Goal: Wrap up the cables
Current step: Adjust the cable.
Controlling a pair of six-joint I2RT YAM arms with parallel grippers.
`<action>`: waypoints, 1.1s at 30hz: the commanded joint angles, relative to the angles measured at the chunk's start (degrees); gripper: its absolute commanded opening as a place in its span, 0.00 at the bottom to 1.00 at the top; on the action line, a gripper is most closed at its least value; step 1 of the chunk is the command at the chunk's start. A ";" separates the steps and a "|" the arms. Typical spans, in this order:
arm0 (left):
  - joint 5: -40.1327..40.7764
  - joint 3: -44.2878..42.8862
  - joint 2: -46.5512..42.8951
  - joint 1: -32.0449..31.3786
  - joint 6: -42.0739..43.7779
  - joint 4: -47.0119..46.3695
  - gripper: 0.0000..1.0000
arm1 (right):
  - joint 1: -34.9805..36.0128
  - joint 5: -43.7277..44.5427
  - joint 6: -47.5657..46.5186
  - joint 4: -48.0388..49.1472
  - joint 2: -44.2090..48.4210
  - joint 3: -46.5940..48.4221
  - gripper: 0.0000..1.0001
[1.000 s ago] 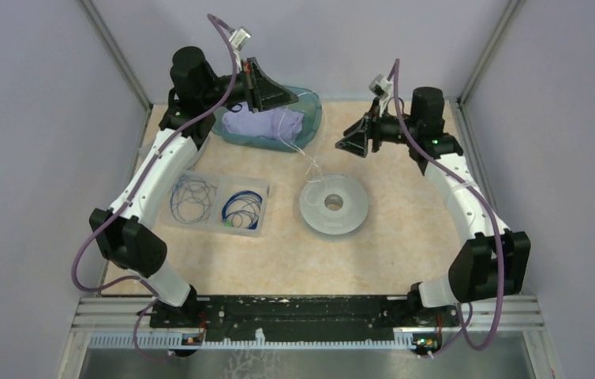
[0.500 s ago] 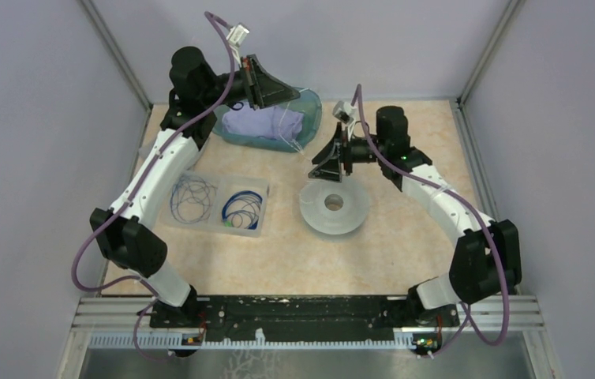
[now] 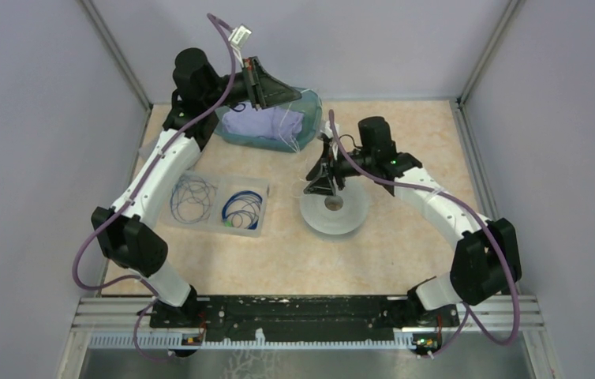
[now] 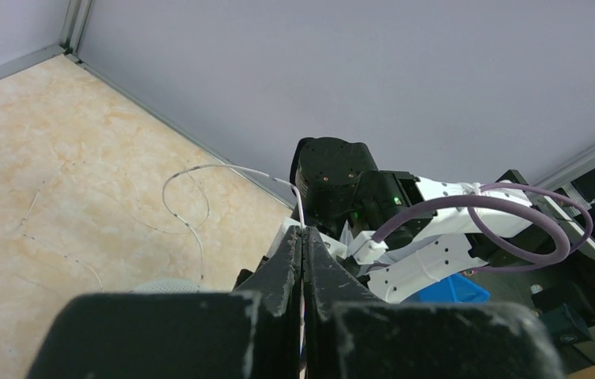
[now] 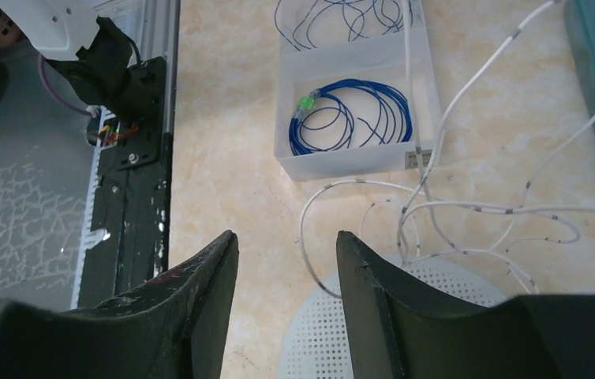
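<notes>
– Black jaws on the left gripper [image 4: 302, 237]: pinched or apart?
– Pinched flat together, with the whitish cable [image 4: 223, 166] running into the seam between them. I read that as a hold on the cable, raised over the far side of the table.
– And the right gripper [image 5: 286, 237]?
– Its jaws stand apart with a loop of the whitish cable between them. It hangs well above the far-left edge of the perforated disc [image 5: 436, 316]. Loose loops of the whitish cable lie below it, partly on the disc and partly on the table.
– Which step is that?
– My guess is that one end is held up and the free gripper is placed to take the slack, so winding has not begun. Next it needs to close on a single strand near the disc without catching the neighbouring loops. Wire this thin could slip from the pads or tangle.
– The others?
– The blue cables [image 5: 349, 84] lie coiled in a clear tray [image 5: 357, 162] with two compartments, left of the disc and apart from it. Beyond the tray, just left of centre, a teal bin [image 3: 310, 106] holds what looks like a crumpled lilac cloth [image 3: 259, 125].
– Surface and room?
– A beige marbled tabletop [image 3: 405, 253], pale grey walls [image 3: 373, 47] on three sides, and a metal rail [image 3: 310, 309] along the near edge where the arms are bolted.
</notes>
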State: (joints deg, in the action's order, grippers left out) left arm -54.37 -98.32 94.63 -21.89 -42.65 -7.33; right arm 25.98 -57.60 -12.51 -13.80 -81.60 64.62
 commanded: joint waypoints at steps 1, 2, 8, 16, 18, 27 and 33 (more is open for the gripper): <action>0.62 0.65 0.29 -0.44 -1.05 -1.55 0.00 | 1.44 0.81 -3.00 0.96 0.57 1.47 0.46; 0.59 0.67 0.36 -0.47 -1.14 -1.66 0.00 | 1.49 0.97 -2.88 1.11 0.48 1.55 0.42; 0.18 0.52 0.46 -0.44 -2.03 -1.89 0.00 | 1.62 2.39 -3.60 0.94 0.79 1.20 0.26; 1.11 -0.28 -0.57 1.34 1.84 0.92 0.00 | 1.30 7.42 -9.24 -6.38 3.10 3.11 0.00; 2.23 -0.40 -1.52 3.38 4.06 2.80 0.00 | -0.29 10.30 -10.00 -8.30 4.77 3.84 0.00; 7.84 -0.55 -4.22 16.25 11.87 10.33 0.00 | -15.34 20.68 -3.72 -9.90 11.29 6.65 0.00; 13.65 -1.26 -5.39 16.30 21.97 16.09 0.00 | -17.40 32.01 2.45 -11.57 10.40 11.07 0.00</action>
State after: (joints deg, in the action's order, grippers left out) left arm -44.95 -97.78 91.72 -4.84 -29.12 4.38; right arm 9.34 -34.74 -15.11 -24.60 -71.61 71.42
